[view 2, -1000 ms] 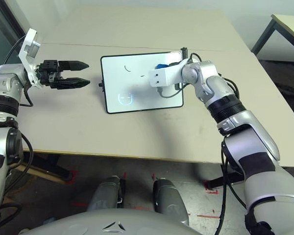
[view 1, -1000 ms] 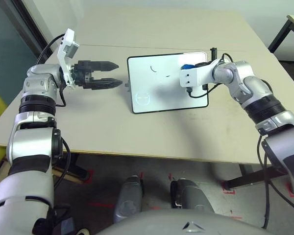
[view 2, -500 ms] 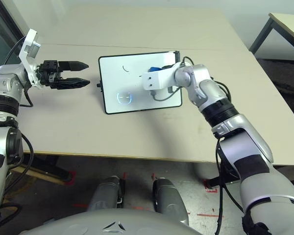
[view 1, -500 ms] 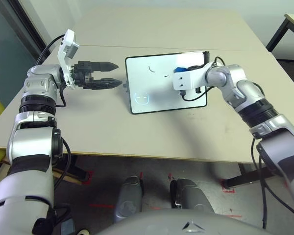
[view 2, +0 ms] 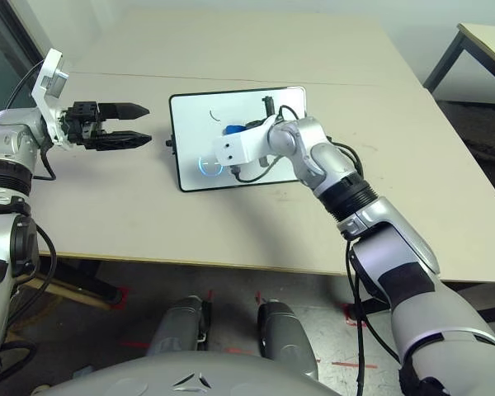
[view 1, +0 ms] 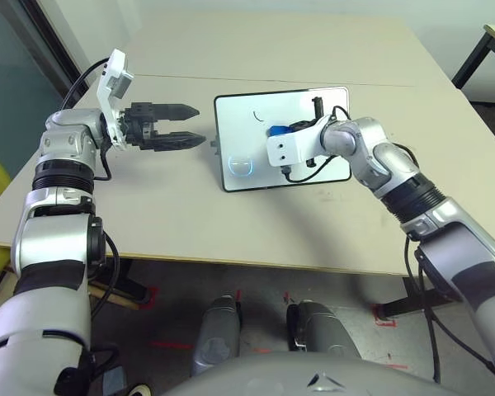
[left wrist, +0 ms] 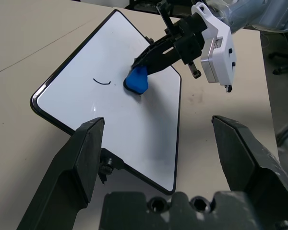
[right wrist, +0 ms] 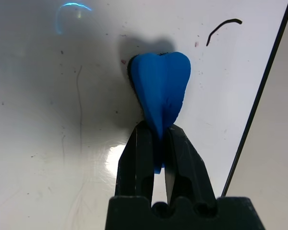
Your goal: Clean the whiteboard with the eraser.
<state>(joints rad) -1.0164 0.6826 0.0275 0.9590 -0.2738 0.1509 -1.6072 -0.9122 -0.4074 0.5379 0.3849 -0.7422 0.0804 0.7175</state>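
Right tool [right wrist: 159, 143] has slid leftward across the whiteboard [view 1: 246, 140] since a second ago, eraser [left wrist: 137, 81] carried with it. Tool clenched on the eraser's tail, so the broad blue end presses flat to the board. One short black mark [left wrist: 102, 82] left, just beside the eraser. Board is propped up above the counter [view 1: 190, 206]. Left tool [view 1: 172, 125] hovers beside the board, fingers spread, empty, likely ready to steady it.

showing 1 whiteboard [view 1: 264, 161], 1 blue eraser [left wrist: 137, 80], 1 black mark [left wrist: 102, 82] sitting on the board, 2 grippers: left gripper [view 1: 184, 126] & right gripper [left wrist: 143, 58], 1 table [view 1: 190, 214] holding it all.
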